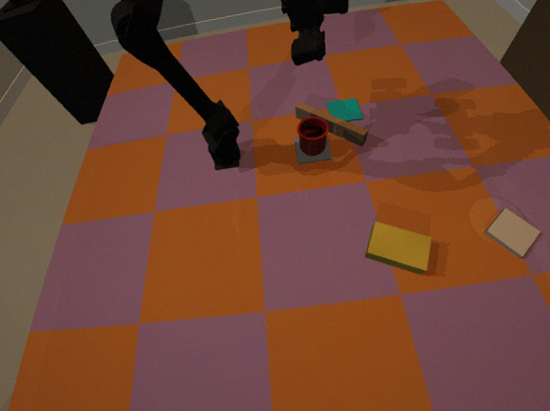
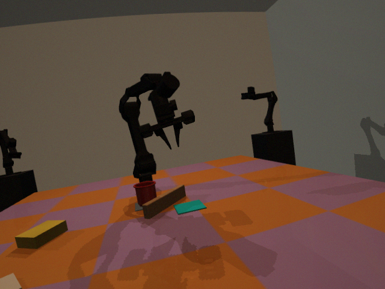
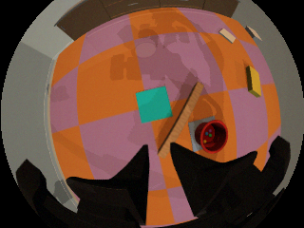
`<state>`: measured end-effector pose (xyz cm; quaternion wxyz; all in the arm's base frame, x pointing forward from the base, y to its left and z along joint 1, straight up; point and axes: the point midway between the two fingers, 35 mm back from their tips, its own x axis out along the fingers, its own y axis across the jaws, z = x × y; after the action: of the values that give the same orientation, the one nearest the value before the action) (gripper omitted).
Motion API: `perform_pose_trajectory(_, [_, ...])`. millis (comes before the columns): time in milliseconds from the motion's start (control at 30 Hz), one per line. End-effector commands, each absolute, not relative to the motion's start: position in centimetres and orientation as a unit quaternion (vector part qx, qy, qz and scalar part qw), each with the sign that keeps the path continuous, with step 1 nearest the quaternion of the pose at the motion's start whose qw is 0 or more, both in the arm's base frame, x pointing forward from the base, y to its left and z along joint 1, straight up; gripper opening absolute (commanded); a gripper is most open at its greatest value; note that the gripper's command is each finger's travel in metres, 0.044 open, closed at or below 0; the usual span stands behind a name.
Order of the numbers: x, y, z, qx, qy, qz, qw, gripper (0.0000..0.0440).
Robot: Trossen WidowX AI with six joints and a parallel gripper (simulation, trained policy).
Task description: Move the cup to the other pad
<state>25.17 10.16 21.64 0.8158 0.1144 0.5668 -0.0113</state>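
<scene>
Red cup (image 1: 312,137) (image 2: 145,193) (image 3: 212,136), marbles inside — upright on the grey pad (image 1: 313,159) (image 2: 138,207) (image 3: 194,134), upper centre of the top view. Teal pad (image 1: 345,110) (image 2: 190,207) (image 3: 154,104) — beyond the wooden bar (image 1: 331,123) (image 2: 164,201) (image 3: 181,119). Gripper (image 2: 174,147) (image 3: 159,147) — raised, slightly parted, nothing held.

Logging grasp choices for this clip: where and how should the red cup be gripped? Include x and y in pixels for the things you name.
Probably by opposite outer walls below the flared rim, tool (image 2: 174,147) (image 3: 159,147) coming from above: the cup (image 1: 313,139) (image 2: 145,193) (image 3: 212,136) stands upright, wooden bar (image 1: 353,133) (image 2: 163,201) (image 3: 181,119) close beside.

3 views: top looks steeply down from above, exterior faces the arm low across the checkered surface (image 1: 195,258) (image 2: 298,214) (image 3: 106,95), wrist looks down closer; all 3 share it.
</scene>
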Motion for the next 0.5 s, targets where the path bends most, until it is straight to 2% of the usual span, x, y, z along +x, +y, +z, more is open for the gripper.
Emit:
perform_pose_trajectory(0, [25.0,9.8,21.3,0.095,0.588,-0.02,0.803,0.0102])
perform_pose_trajectory(467, [24.4,8.2,19.4,0.043,0.654,-0.047,0.754,0.0084])
